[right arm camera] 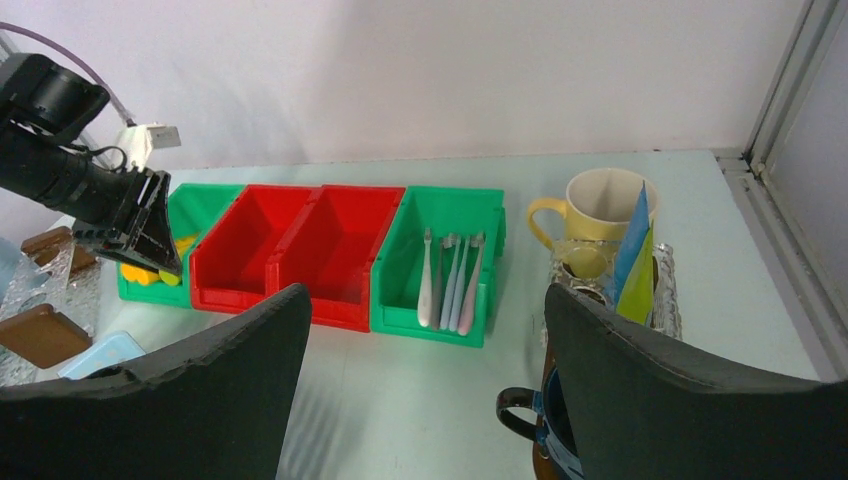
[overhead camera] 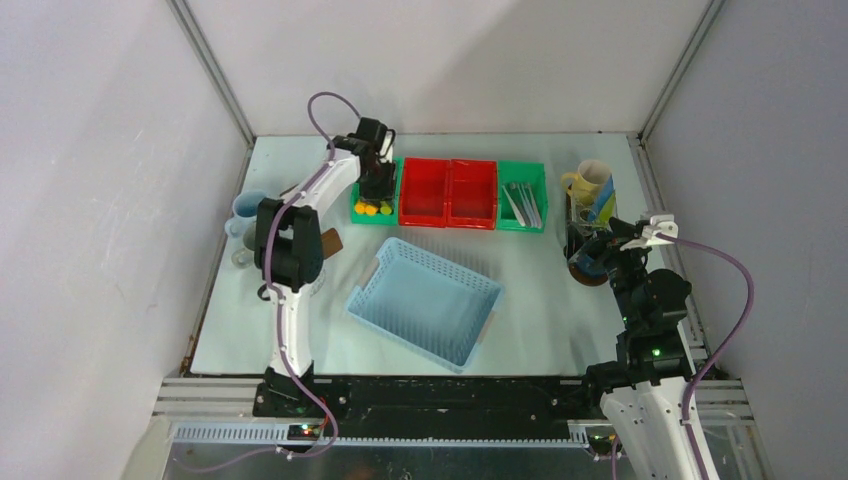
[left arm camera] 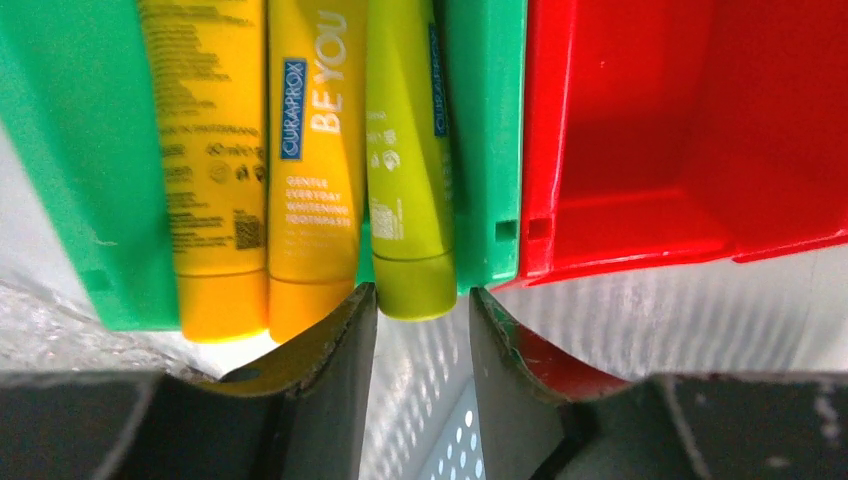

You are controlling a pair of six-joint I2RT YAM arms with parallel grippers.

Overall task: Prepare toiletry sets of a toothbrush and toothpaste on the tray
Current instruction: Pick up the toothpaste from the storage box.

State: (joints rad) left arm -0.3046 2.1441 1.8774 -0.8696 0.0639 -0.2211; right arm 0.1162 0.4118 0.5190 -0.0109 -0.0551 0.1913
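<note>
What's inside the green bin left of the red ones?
Green bin holds two yellow tubes and one lime green tube, side by side, caps toward the left end effector. Anything beneath them is covered; the bin's far end is out of frame.

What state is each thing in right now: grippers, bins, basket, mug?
left gripper: open, fingertips flanking the green tube's cap
right gripper: open, holding nothing
toothpaste tubes: lying in their green bin
red bins: empty
toothbrushes: lying in a second green bin
basket: upright, empty
yellow mug: upright, inside looks empty
</note>
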